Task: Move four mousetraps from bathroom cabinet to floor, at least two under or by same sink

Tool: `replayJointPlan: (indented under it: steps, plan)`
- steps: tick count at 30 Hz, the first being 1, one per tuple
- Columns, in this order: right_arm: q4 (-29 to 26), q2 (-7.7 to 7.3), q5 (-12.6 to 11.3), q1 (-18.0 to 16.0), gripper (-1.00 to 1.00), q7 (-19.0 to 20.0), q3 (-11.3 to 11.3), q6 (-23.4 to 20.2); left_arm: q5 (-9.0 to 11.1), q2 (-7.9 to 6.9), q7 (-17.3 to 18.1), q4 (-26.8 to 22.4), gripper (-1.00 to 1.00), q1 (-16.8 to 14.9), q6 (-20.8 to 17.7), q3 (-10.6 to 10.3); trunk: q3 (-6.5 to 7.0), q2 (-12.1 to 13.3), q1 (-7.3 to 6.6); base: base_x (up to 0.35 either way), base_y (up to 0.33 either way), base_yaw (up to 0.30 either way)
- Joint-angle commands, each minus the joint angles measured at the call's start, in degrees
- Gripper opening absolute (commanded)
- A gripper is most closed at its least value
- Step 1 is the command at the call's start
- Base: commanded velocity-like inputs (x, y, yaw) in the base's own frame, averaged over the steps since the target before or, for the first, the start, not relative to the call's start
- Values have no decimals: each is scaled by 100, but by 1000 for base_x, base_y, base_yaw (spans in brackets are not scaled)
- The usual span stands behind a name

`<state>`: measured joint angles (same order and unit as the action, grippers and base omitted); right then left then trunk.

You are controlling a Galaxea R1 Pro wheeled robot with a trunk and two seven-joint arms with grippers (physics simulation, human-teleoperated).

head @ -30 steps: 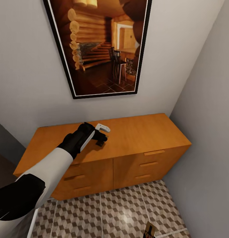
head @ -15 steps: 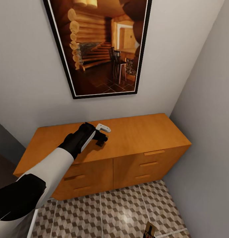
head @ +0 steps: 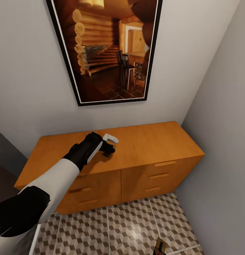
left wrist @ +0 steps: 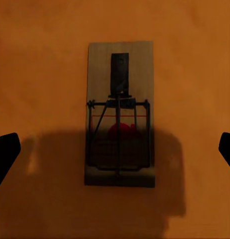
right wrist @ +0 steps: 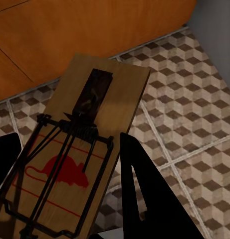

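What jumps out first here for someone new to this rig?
The big framed log-cabin picture on the wall above the orange-brown cabinet. Next, the left hand poised over the cabinet top, fingers spread either side of a mousetrap lying flat there. The right hand holds a second mousetrap over the cube-patterned bathroom floor.

Orange-brown cabinet (head: 147, 148), cube-patterned floor (head: 129, 226)

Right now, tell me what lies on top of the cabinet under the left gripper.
One mousetrap lies flat on the cabinet top, between the open fingers of the left gripper. From the head view the gripper covers most of it, so only a dark bit shows.
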<state>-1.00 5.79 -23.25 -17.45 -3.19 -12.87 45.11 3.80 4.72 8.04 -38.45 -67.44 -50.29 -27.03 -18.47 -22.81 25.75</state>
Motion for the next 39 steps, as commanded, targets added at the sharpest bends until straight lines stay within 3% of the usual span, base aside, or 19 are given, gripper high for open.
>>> replayJointPlan:
  steps: [1, 39]
  plan:
    - [4, 1, -22, -4, -100, -33, -49, 15, 27, 2, -13, 6, 100, -6, -25, -24, -10, -10, 3, 0, 0, 0]
    - [4, 1, -22, -4, -100, -33, -49, 15, -28, 62, -13, 162, 100, -6, -25, -57, -10, -10, 3, 0, 0, 0]
